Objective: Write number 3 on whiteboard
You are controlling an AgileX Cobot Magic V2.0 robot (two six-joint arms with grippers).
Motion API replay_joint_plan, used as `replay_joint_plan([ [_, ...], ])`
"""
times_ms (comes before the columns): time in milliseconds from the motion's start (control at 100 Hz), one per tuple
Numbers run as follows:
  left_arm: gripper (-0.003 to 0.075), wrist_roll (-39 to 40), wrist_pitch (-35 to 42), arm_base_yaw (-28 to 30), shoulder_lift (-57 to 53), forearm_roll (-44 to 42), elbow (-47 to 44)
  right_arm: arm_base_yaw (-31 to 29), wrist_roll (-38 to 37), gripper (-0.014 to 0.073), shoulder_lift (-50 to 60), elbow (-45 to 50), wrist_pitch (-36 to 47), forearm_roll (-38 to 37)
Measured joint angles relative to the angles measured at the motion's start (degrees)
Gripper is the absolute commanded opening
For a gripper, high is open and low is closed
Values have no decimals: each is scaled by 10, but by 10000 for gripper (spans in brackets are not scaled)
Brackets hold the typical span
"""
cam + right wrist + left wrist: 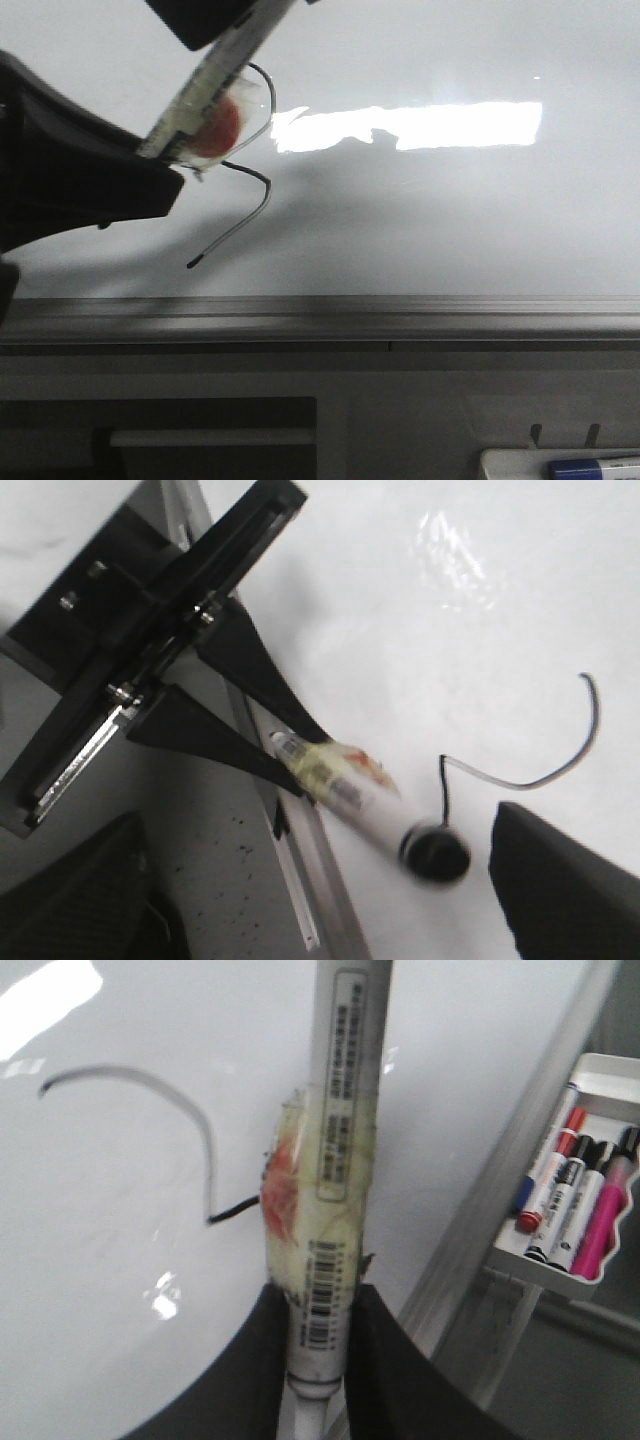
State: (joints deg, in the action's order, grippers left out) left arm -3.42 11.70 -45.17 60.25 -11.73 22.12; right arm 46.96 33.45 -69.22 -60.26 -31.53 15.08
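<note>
The number 3 [262, 190] is a thin black stroke on the whiteboard [450, 220], with a curved top, a middle kink and a grey tail ending in a dark dot. My left gripper [320, 1295] is shut on a white marker [345, 1110] wrapped in yellowish tape with a red patch. The marker [215, 75] crosses the upper half of the 3. In the right wrist view the marker [345, 790] has a blurred black end beside the stroke [520, 780]; contact with the board cannot be told. My right gripper [320, 900] hangs open over the board's edge.
A grey metal rail [320, 318] runs along the whiteboard's near edge. A white tray [560, 1265] hangs off the rail with several markers in it, seen again at the front view's lower right as the tray [560, 462] with a blue marker [595, 466].
</note>
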Motion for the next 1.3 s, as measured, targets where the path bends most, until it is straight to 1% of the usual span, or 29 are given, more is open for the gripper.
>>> replay_joint_plan([
  [90, -21, 1, -26, 16, 0, 137, 0, -9, 0, 650, 8, 0, 12, -1],
  [160, -21, 2, -35, 25, 0, 216, 0, -12, -1, 650, 19, 0, 15, -3],
  [350, -21, 2, -39, 37, 0, 360, 0, -14, -2, 650, 37, 0, 14, -3],
  [440, -21, 2, -37, 37, 0, 405, 0, -14, -2, 650, 39, 0, 12, -3],
  [630, -21, 2, -27, 37, 0, 457, 0, -14, -2, 650, 39, 0, 1, -3],
  [1210, -19, 2, 8, 37, 0, 499, 0, -14, -2, 650, 39, 0, -15, -3],
  [1260, -8, 2, 9, 37, 0, 500, 0, -14, -2, 650, 39, 0, -15, -3],
  [1300, 16, 2, 9, 37, 0, 501, 0, -14, -2, 650, 39, 0, -15, -3],
])
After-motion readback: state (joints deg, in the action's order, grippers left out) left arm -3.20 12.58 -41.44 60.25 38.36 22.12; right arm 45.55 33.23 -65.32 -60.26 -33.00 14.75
